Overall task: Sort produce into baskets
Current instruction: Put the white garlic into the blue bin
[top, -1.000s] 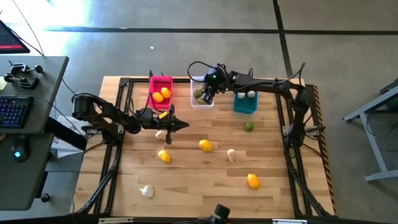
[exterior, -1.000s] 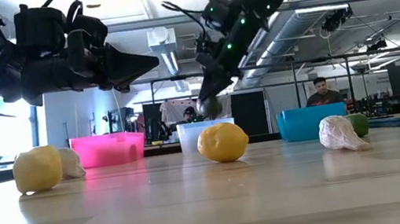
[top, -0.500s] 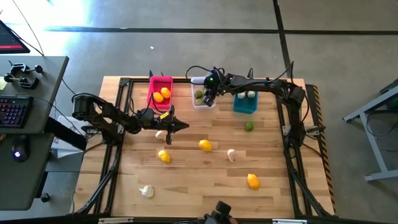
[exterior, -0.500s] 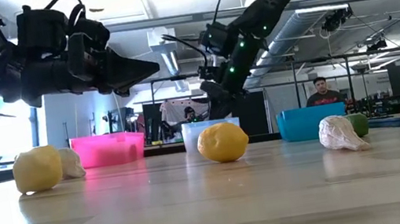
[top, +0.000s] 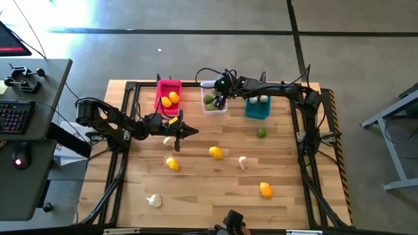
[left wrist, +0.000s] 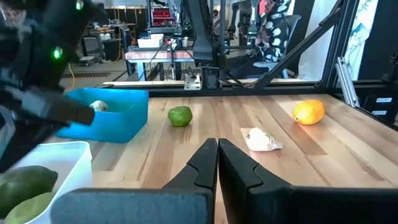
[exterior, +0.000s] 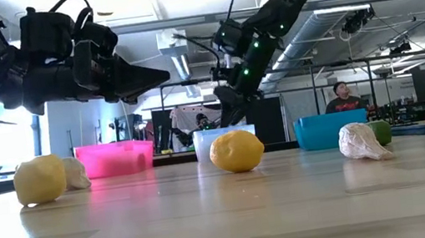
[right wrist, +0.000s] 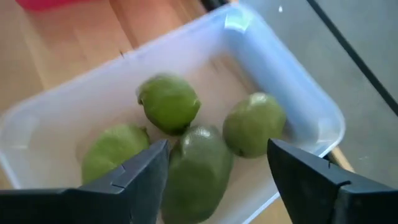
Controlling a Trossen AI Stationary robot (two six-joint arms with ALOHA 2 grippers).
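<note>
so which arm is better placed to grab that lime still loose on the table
Right, probably. The loose lime lies just in front of the teal bin, near the right gripper, open over the white bin. The left gripper is shut and farther off.

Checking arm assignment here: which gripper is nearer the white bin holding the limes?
The right. The right gripper hangs open directly above the white bin, over its limes. The left gripper is shut, out over the table, nearer the pink bin.

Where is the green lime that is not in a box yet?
In the high view the loose lime lies on the table's right half, just in front of the teal bin, with a garlic piece a little nearer the front edge.
</note>
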